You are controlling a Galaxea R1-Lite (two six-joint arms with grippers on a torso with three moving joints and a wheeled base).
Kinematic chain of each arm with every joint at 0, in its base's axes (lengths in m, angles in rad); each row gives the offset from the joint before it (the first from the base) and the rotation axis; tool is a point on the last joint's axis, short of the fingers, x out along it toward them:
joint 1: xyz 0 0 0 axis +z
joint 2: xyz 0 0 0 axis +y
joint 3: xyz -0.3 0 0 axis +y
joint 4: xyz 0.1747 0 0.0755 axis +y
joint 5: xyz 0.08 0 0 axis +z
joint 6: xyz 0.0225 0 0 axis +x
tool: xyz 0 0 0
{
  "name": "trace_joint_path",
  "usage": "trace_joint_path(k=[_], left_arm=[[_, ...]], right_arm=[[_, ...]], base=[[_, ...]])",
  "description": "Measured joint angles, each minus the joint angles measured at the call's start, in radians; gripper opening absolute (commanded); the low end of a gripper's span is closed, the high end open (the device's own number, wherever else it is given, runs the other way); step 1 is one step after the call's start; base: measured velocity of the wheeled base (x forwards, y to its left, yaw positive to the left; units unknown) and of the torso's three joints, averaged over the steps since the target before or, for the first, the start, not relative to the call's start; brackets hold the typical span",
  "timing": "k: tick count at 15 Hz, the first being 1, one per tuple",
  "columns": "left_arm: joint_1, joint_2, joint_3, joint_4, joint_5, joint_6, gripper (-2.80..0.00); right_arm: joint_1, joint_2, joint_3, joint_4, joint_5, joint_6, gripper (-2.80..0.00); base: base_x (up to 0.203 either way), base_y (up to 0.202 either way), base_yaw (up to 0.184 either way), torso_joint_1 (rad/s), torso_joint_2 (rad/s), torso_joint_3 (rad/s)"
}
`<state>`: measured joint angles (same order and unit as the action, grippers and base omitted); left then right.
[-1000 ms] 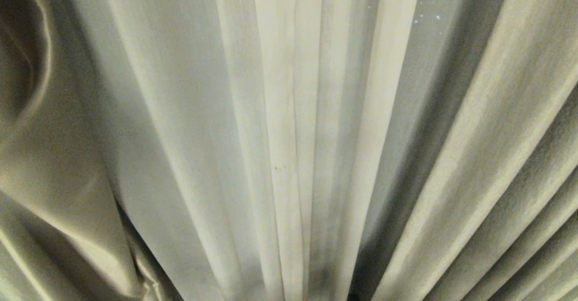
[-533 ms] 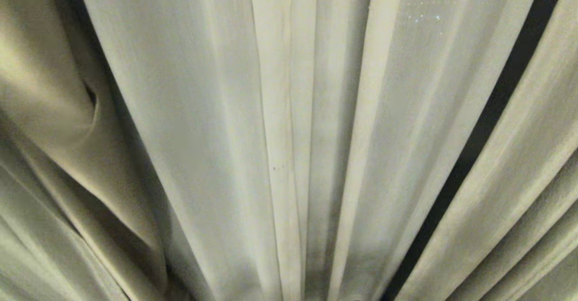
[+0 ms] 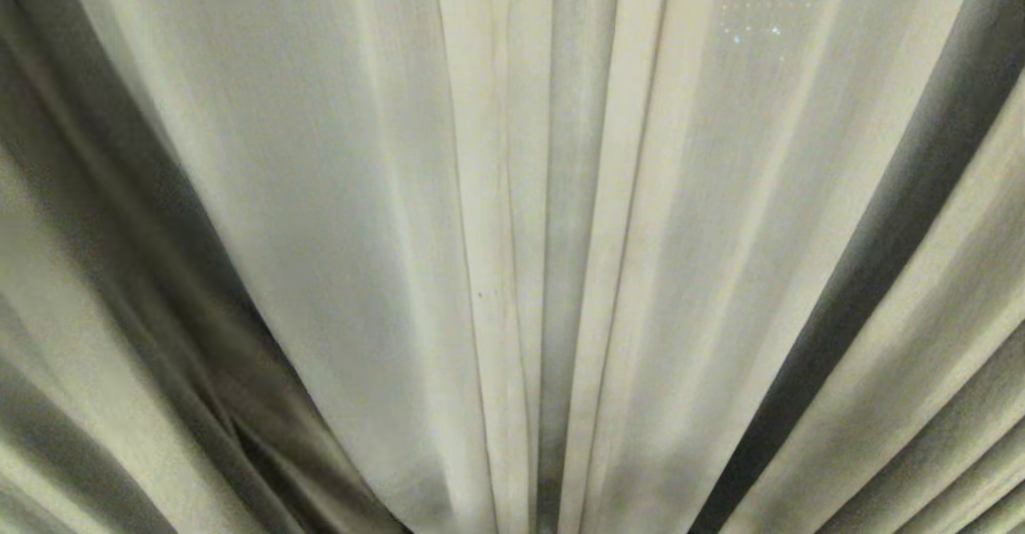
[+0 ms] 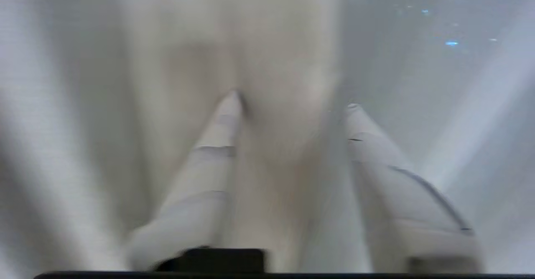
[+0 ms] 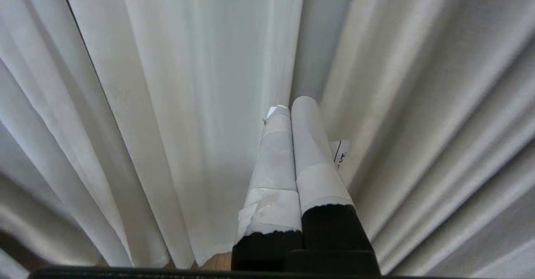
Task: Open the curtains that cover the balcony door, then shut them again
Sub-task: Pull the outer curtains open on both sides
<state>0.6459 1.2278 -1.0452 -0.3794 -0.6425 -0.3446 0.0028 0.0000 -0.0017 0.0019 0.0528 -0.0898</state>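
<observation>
A: Where do things stand?

B: The curtains [image 3: 336, 222] fill the whole head view, pleats fanning from 6 o'clock up to 12; two hemmed edges meet near the middle. A dark gap shows toward 4 o'clock, so the closing looks not quite tidy. The door itself can't be seen.

A: And the grippers?

B: The left gripper [image 4: 292, 99] is spread, fingers apart with a cream fold between them but not pinched. The right gripper [image 5: 292, 103] is pressed together, empty, close to the cloth at its own side.

A: So how to do this step well?

B: I'd judge the left is at a release or a re-grasp. If it takes hold anew, it should centre a hemmed edge deep between the fingers and pull sideways along the rail, not downward, so the fabric slides rather than strains.
</observation>
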Motion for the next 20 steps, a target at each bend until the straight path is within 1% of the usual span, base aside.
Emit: trace_joint_path(k=[2,6,10,12,13,16,20], left_arm=[[-0.008,-0.038,0.009,0.029,-0.001,-0.009,0.00],[-0.015,-0.142,0.036,0.131,0.001,-0.011,0.00],[-0.016,-0.277,0.114,0.241,0.003,-0.010,0.00],[-0.016,-0.339,0.171,0.258,0.002,-0.009,0.00],[-0.016,-0.366,0.198,0.259,0.002,-0.009,-2.80],[-0.015,-0.426,0.263,0.260,0.001,-0.008,-2.80],[-0.016,-0.457,0.311,0.258,-0.009,-0.008,-2.80]], right_arm=[[0.000,0.000,0.000,0.000,0.000,0.000,-2.80],[0.000,0.000,0.000,0.000,0.000,0.000,-2.80],[0.000,0.000,0.000,0.000,0.000,0.000,-2.80],[0.000,0.000,0.000,0.000,0.001,0.000,-2.80],[0.000,0.000,0.000,0.000,0.000,0.000,-2.80],[0.000,0.000,0.000,0.000,0.000,0.000,-2.80],[0.000,0.000,0.000,0.000,0.000,0.000,-2.80]], base=[[0.000,0.000,0.000,0.000,0.00,0.000],[0.000,0.000,0.000,0.000,0.00,0.000],[0.000,0.000,0.000,0.000,0.00,0.000],[0.000,0.000,0.000,0.000,0.00,0.000],[0.000,0.000,0.000,0.000,0.00,0.000],[0.000,0.000,0.000,0.000,0.00,0.000],[0.000,0.000,0.000,0.000,0.00,0.000]])
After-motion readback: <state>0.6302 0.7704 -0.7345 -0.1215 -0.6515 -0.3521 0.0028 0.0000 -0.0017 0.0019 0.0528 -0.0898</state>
